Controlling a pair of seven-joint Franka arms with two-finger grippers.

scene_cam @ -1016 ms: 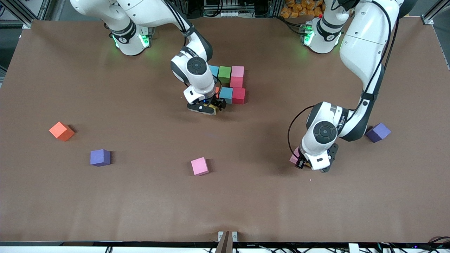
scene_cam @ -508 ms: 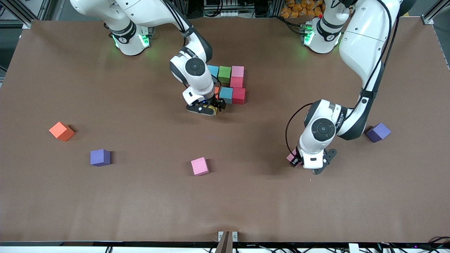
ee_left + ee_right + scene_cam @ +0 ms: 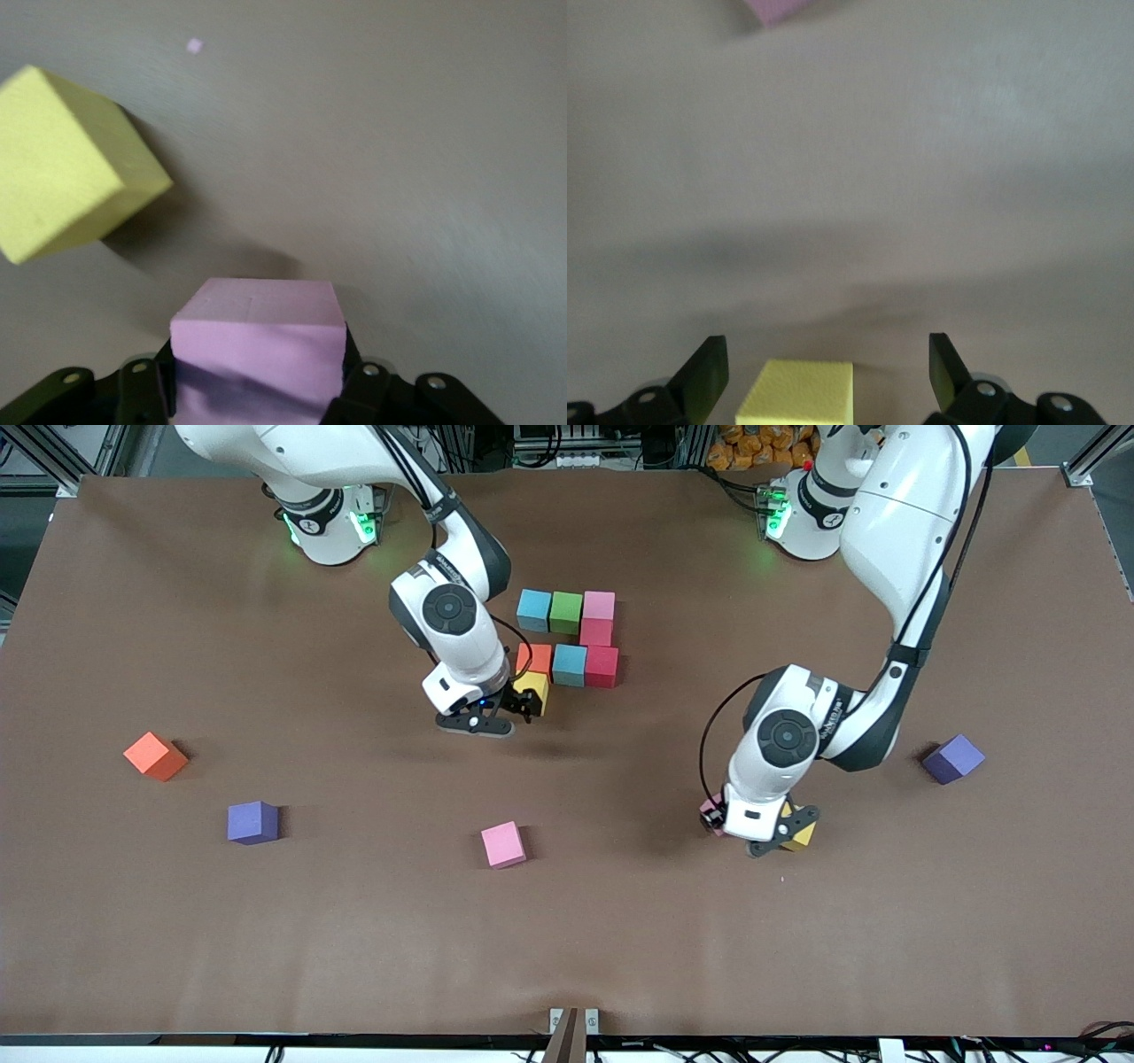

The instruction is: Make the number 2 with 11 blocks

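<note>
Front view: the right gripper (image 3: 503, 713) is hovering just beside the partial number 2 (image 3: 571, 638) mid-tabletop.

Left wrist view: the left gripper (image 3: 257, 390) is clamping a pink cube (image 3: 257, 341) for carrying.

Right wrist view: jaws are standing wide, a yellow cube (image 3: 797, 392) between them, evidently released.

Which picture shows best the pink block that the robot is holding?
The left wrist view: the held pink block is at the bottom of it, clamped in the left pincer. In the front view the arm hides all but a corner. The right wrist view doesn't show it.
</note>
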